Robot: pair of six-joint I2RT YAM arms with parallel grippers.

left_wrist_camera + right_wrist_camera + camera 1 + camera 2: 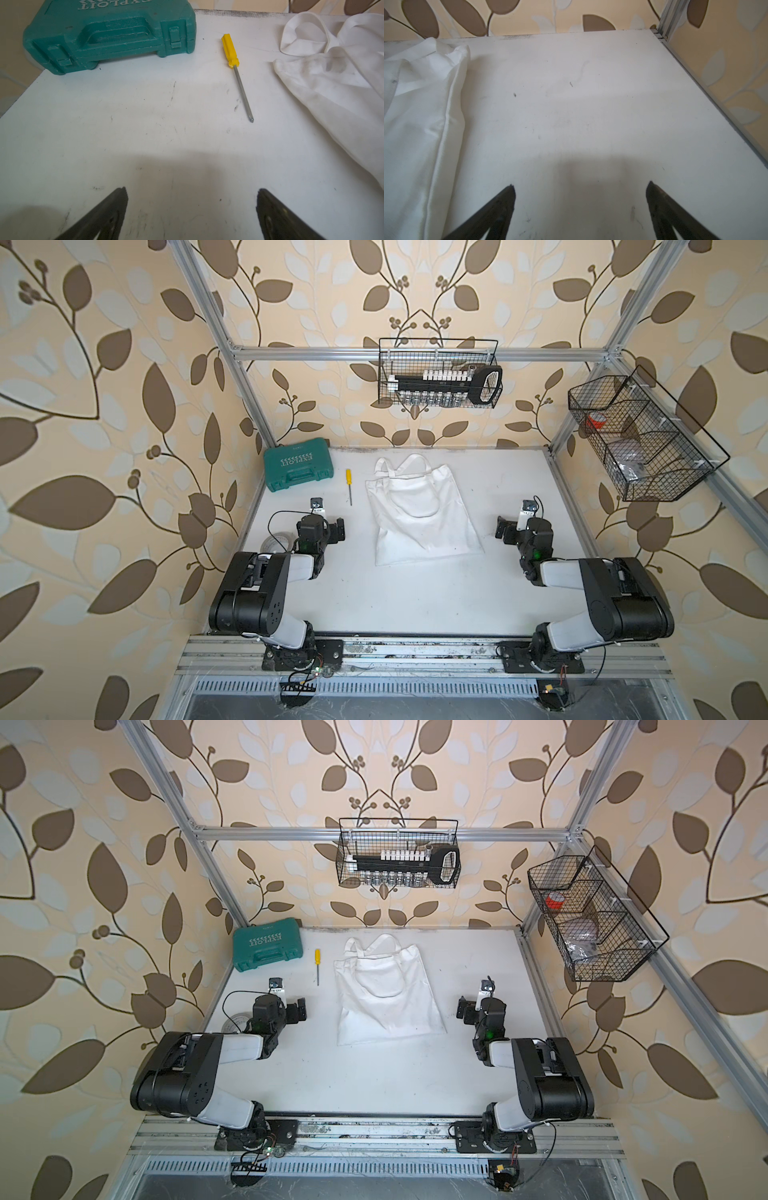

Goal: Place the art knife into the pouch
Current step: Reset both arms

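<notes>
The pouch [419, 514] [386, 994] is a plain white cloth tote lying flat mid-table, its two loop handles toward the back wall. Its left edge [342, 93] shows in the left wrist view and its right seam [419, 124] in the right wrist view. No art knife shows in any view. My left gripper [338, 529] [300, 1007] [191, 189] hovers left of the pouch, open and empty over bare table. My right gripper [503, 529] [464, 1007] [581, 184] sits right of the pouch, open and empty too.
A yellow-handled screwdriver [349, 485] [229, 49] lies between the pouch and a green hard case [298, 464] [108, 35] at the back left. A tape roll [276, 542] sits under the left arm. Wire baskets [440, 373] [640, 435] hang on the frame.
</notes>
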